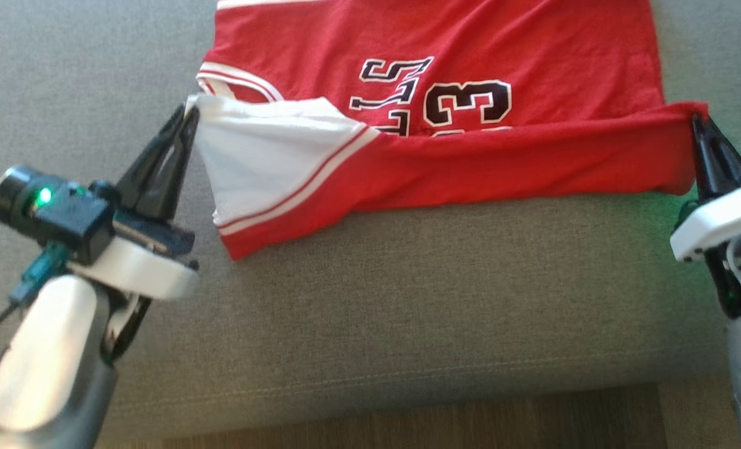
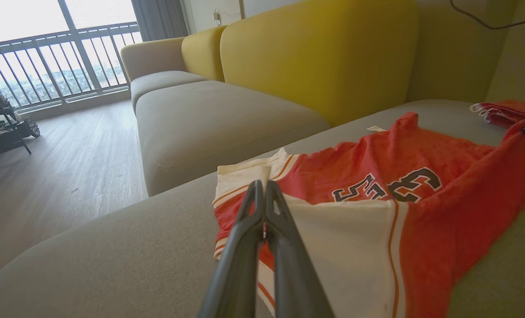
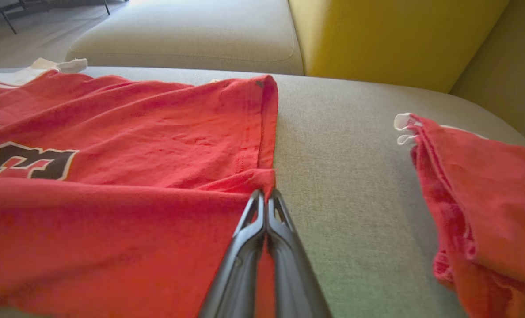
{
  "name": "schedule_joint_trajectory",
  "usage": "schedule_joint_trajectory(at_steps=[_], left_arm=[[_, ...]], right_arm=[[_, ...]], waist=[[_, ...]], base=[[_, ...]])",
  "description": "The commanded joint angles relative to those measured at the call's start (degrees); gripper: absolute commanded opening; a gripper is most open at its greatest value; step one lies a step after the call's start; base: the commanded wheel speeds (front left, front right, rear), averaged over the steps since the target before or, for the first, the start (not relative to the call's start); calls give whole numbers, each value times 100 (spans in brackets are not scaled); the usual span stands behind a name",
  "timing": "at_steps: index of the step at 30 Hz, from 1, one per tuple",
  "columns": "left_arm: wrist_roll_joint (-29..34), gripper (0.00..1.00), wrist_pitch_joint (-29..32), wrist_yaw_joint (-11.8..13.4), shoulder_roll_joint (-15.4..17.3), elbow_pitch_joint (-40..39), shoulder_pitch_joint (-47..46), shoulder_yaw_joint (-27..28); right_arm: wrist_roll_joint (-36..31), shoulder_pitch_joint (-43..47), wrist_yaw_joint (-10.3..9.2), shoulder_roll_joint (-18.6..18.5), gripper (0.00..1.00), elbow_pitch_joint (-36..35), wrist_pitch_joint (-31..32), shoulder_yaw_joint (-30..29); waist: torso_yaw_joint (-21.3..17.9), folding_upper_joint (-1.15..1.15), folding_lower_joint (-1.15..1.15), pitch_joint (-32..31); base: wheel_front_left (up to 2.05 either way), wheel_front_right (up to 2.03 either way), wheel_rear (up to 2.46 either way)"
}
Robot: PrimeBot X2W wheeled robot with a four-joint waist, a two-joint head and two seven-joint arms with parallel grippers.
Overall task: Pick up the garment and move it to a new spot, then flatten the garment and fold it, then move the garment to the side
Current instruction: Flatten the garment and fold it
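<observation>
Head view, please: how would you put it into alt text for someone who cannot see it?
A red basketball jersey with black numbers lies on a grey sofa cushion, its near edge stretched between two dark pincers. The left pincer is shut on a white-panelled corner, the right pincer on a red corner. Wooden floor shows below.

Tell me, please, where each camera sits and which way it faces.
Head view: on the head, facing down at the sofa seat and red jersey; left gripper and right gripper pinch its fold's ends.
Left wrist view: on that wrist, along the shut left gripper, across the jersey toward yellow backrest and balcony railing.
Right wrist view: on that wrist, along the shut right gripper, over the jersey's corner; second garment beside.
Shared: both wrist views show the jersey's numerals.
</observation>
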Motion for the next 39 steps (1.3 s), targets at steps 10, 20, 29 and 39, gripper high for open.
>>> schedule_joint_trajectory(at_steps=[10,20,29,39], left_arm=[[241,0,-27,8,309,645,-1141,-189],[243,100,-27,153,-8,842,-933,169],[-541,100,47,487,-817,449,634,522],[-994,100,665,747,-1143,646,1185,505]], right_arm=[[-98,-720,-2,-176,19,582,-353,348],[-60,-652,-2,-87,100,610,-757,404],[129,166,-2,267,100,-138,-851,232],[132,331,-2,492,100,-470,-769,230]], waist=[[11,0,0,430],[-92,0,0,178],[-127,0,0,-116],[-122,0,0,-159]], base=[[0,0,0],[0,0,0],[0,0,0],[0,0,0]])
